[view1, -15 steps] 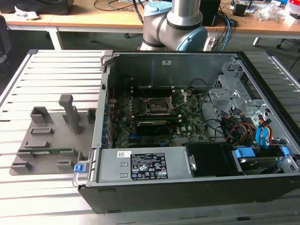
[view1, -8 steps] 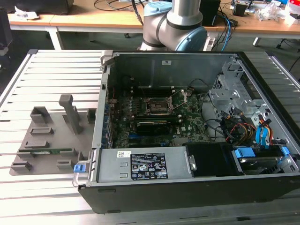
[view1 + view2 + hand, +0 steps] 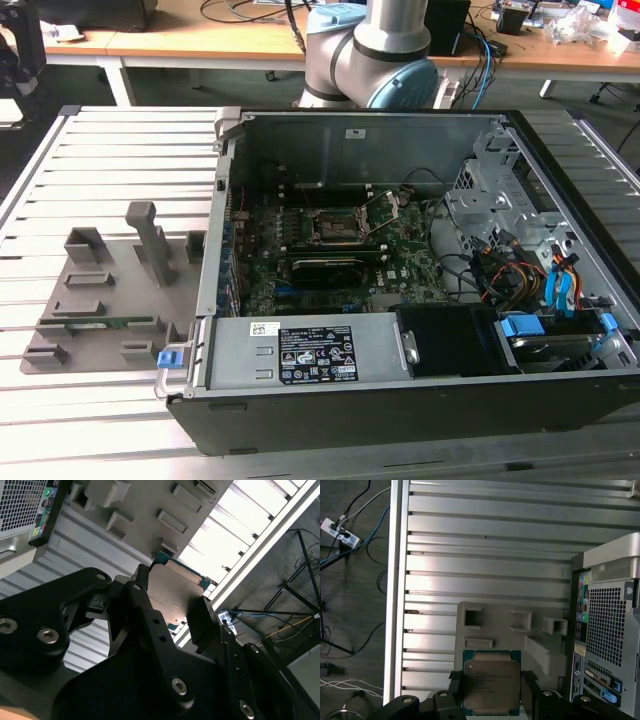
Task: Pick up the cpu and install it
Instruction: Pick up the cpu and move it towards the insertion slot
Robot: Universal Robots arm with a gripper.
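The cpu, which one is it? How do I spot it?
In the first wrist view, find the ribbed silver metal table, then the grey plastic tray on it. Against that tray, the black gripper pinches the cpu: a flat silvery square with a green rim, unlike the tray's grey blocks.

Gripper [image 3: 491, 694] clamps cpu [image 3: 491, 682] by two opposite edges, in front of gray tray [image 3: 500, 625] on slatted table [image 3: 485, 555]; case [image 3: 612, 625] just beside tray.
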